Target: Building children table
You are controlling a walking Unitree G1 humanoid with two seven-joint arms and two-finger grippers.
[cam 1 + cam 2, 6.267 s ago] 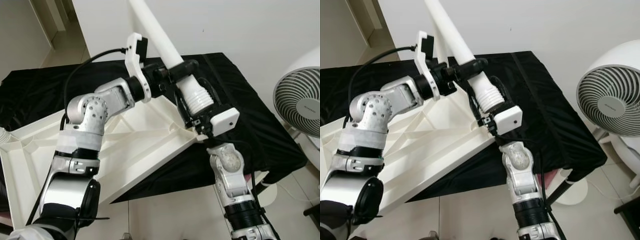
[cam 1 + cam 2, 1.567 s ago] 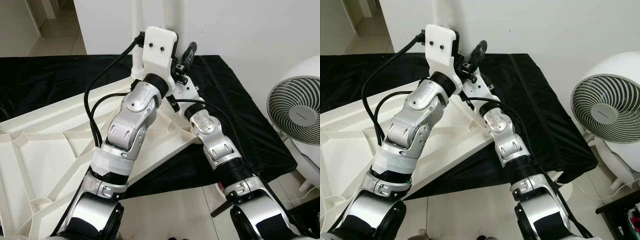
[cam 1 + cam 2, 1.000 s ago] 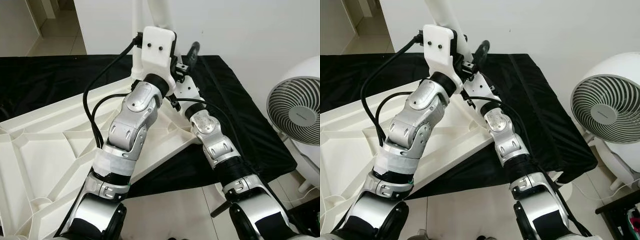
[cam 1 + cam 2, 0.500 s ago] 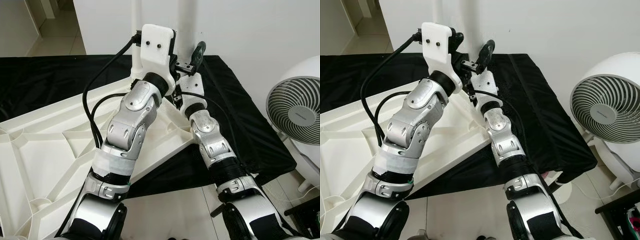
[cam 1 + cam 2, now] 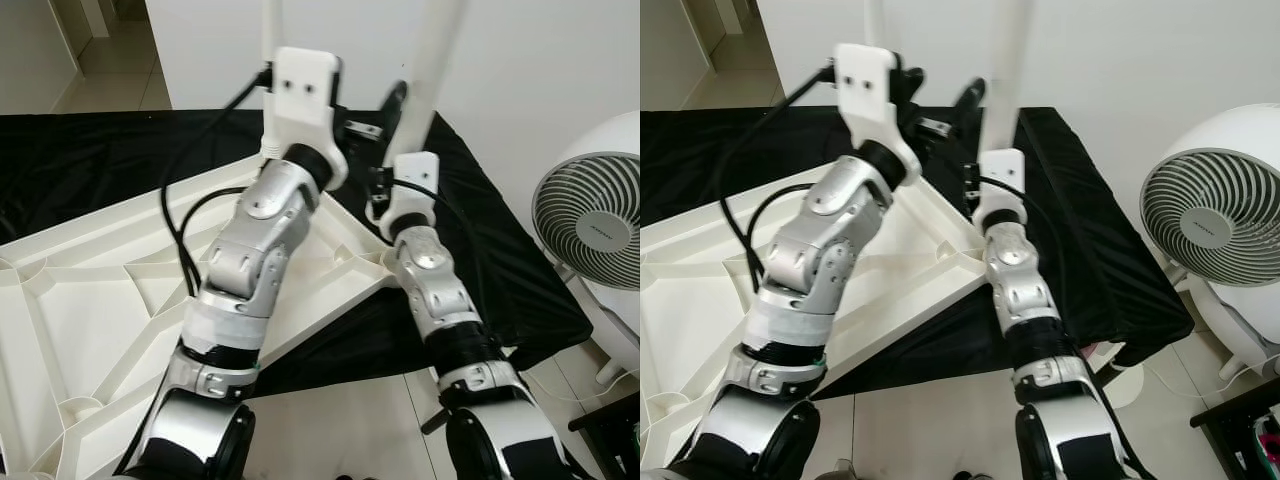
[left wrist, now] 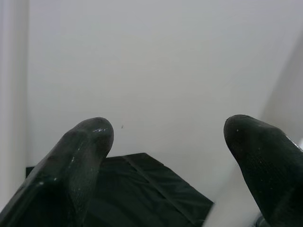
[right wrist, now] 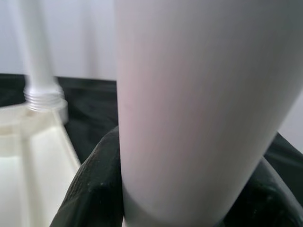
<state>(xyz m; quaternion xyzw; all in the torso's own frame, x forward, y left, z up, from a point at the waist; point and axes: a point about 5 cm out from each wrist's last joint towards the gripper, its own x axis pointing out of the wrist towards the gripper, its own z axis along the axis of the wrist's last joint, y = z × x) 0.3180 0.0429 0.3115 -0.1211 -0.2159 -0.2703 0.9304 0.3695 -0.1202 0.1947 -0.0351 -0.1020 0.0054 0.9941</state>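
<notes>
Two grippers up at twelve o'clock: right gripper (image 7: 175, 208) clamps white table leg (image 5: 432, 70); left gripper (image 6: 170, 156) spread wide

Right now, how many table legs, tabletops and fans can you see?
Table legs: 2
Tabletop: 1
Fan: 1
Total: 4
</notes>
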